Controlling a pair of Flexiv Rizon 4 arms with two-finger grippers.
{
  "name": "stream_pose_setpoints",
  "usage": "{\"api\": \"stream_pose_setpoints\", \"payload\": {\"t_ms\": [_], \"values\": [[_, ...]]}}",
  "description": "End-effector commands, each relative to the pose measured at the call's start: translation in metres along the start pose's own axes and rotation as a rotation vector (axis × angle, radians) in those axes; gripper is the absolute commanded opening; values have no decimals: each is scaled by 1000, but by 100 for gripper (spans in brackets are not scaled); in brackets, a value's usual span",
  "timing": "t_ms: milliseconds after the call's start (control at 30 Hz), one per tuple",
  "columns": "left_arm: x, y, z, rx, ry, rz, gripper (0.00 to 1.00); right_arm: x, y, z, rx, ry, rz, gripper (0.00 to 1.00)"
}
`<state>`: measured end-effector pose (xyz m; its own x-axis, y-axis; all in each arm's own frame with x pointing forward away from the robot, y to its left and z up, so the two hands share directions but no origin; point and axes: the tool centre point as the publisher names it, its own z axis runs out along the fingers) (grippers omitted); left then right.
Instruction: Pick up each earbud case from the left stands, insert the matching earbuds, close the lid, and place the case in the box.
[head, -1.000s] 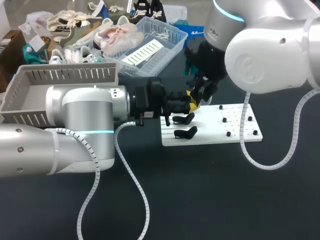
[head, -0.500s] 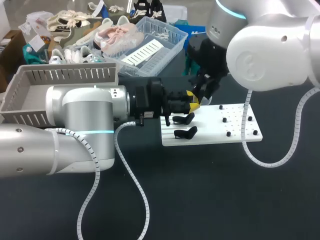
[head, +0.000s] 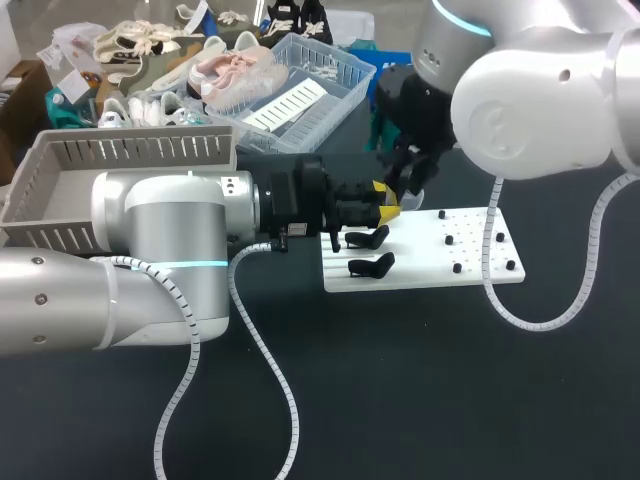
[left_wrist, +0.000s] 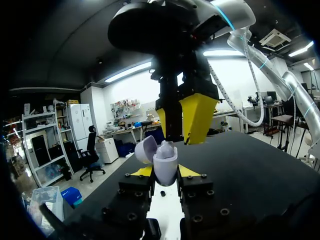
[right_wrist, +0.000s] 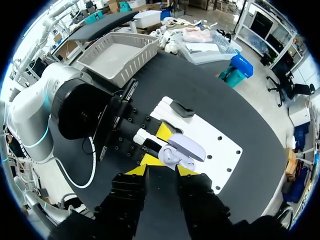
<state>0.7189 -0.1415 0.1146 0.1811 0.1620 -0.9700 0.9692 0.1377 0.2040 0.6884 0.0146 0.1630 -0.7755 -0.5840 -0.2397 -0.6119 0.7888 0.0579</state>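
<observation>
The left gripper (left_wrist: 165, 172) is reaching in from the left side, and its two yellow fingers are pressing the lilac earbud case (left_wrist: 164, 161) from both sides, so it is grasping the case firmly. The case is hanging in the air over the near-left part of the white board (head: 470, 262), not touching it. Its lid (left_wrist: 145, 149) is standing open, tilted away to one side. A small pale piece is sitting in the open mouth of the case (I cannot tell if it is an earbud).

The right gripper (right_wrist: 161, 171) is hovering just above the case and pointing down at it. Its fingers are partly shut (I cannot tell if they are holding anything).

Two black stands (head: 368, 238) are lying on the left end of the board, just beside the left gripper. The grey box (head: 60, 190) is resting on the table well apart to the left, behind the left arm.
</observation>
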Motion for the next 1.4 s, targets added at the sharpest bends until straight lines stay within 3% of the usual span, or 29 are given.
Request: {"api": "stream_pose_setpoints", "payload": {"t_ms": [33,233,500,900,1100,1400], "values": [[0,0,1,-4,-2,1,0,0,-1,-8,12,-6,0,32],[0,0,1,-4,-2,1,0,-8,-10,-19,39,-30,15,33],[0,0,1,-4,-2,1,0,-33,-26,-23,76,-47,36,33],[0,0,1,-4,-2,1,0,-57,-49,-4,48,-39,76,33],[0,0,1,-4,-2,1,0,-61,-56,4,45,-23,92,33],[0,0,1,-4,-2,1,0,-49,-55,11,44,3,99,34]]}}
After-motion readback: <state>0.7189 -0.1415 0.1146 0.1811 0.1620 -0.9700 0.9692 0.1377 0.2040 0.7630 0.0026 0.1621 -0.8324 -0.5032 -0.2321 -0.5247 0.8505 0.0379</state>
